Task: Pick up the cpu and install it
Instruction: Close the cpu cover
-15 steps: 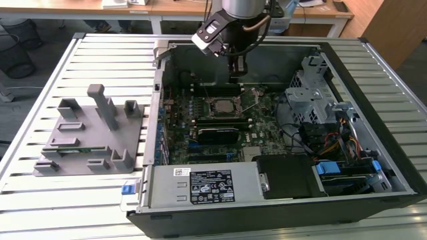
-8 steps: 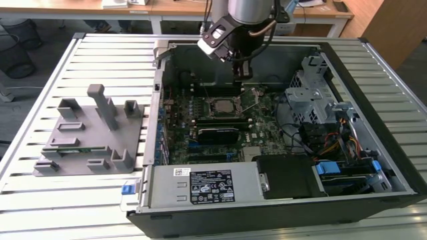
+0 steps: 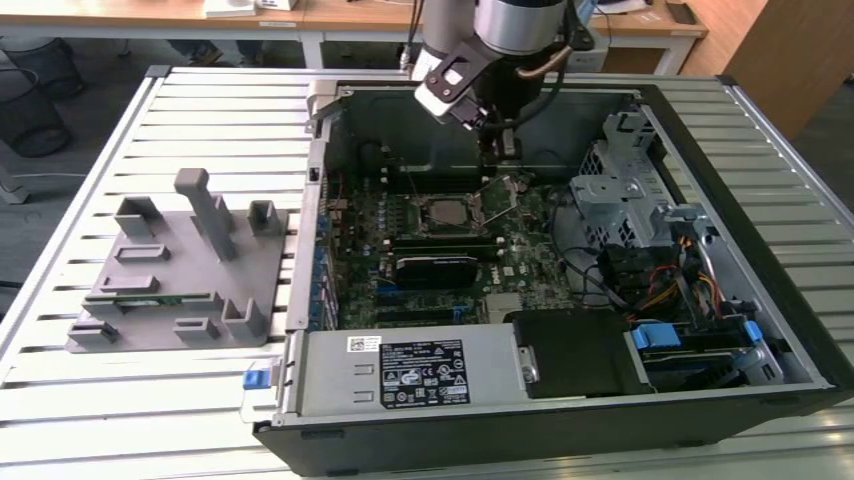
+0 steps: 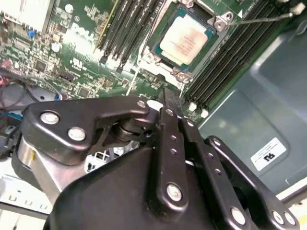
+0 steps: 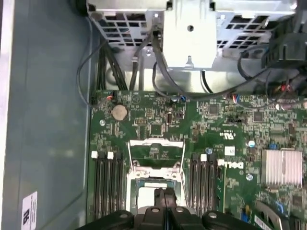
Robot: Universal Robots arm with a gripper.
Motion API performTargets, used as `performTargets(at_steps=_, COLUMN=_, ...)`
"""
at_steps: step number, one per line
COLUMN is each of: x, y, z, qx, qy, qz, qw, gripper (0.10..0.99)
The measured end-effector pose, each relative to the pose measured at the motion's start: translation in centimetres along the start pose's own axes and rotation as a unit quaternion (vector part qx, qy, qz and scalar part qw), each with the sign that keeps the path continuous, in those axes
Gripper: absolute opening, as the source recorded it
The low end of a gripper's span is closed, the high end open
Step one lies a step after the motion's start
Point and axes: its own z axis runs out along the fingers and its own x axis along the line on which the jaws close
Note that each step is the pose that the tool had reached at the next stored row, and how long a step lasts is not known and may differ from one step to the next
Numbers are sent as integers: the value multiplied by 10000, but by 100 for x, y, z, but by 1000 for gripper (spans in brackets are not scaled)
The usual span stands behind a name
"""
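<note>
While the small silver-grey square cpu (image 4: 184,40) lies in its dark metal-framed socket (image 4: 149,57), the black gripper (image 4: 165,98), pinched shut and empty, should avoid sideways nudges

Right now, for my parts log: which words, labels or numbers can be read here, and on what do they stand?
None can be quoted with confidence.
Power supply label: print too small.
White sticker on the case wall: mark blurred.
Motherboard: white lettering too small.
cpu top: faint print, unreadable.
</note>
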Motion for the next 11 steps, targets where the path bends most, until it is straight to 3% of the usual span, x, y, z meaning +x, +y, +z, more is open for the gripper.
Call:
performTargets(at_steps=7, x=-2, y=152, z=60, qx=3, qy=1, qz=-68, qw=10000, gripper=106)
performTargets(at_steps=11, x=14, y=203, z=88, qx=3, qy=-4, qz=-67, qw=10000, gripper=106)
